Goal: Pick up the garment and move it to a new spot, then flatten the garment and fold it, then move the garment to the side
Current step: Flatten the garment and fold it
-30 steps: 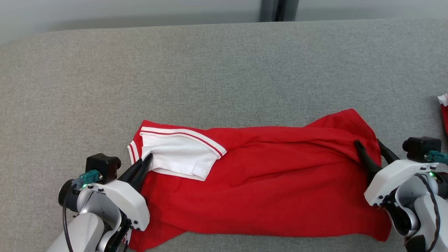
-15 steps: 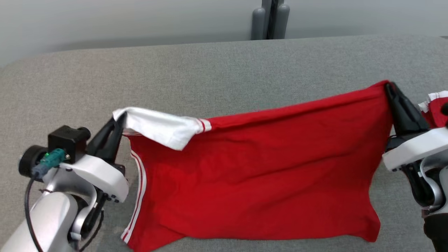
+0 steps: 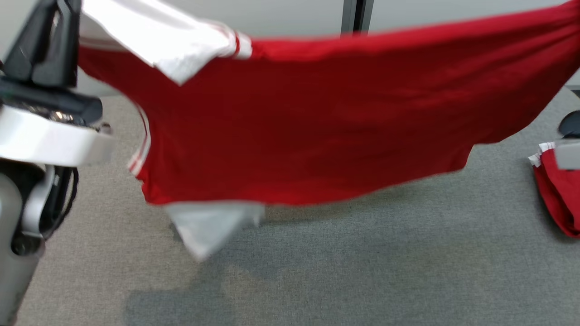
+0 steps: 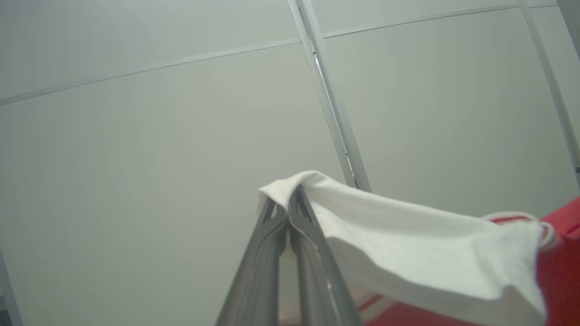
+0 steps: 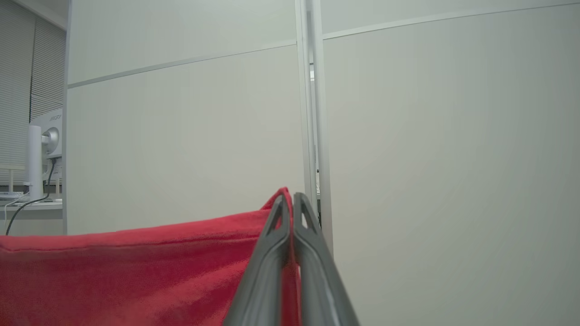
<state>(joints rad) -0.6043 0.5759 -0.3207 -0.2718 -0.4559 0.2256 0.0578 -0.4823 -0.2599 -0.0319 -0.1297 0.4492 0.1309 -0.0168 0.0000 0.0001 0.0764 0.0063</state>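
The garment (image 3: 308, 122), a red shirt with white sleeves and white stripes, hangs stretched in the air between my two grippers, above the grey table. My left gripper (image 3: 67, 5) is high at the left of the head view, shut on the white sleeve edge (image 4: 408, 235); the left wrist view shows its fingertips (image 4: 290, 194) pinching the cloth. In the right wrist view my right gripper (image 5: 290, 197) is shut on a red corner of the garment (image 5: 136, 271). Below the hem dangles the other white sleeve (image 3: 208, 226).
The grey padded table (image 3: 362, 262) lies under the hanging cloth. A second red and white garment (image 3: 557, 199) sits at its right edge. A pale panelled wall with a dark post (image 3: 358, 16) stands behind. The right wrist view shows a monitor (image 5: 45, 140) far left.
The right gripper has shut on the garment's right corner. Both grippers have risen, lifting the garment off the table until it hangs spread. The head view has shifted too.
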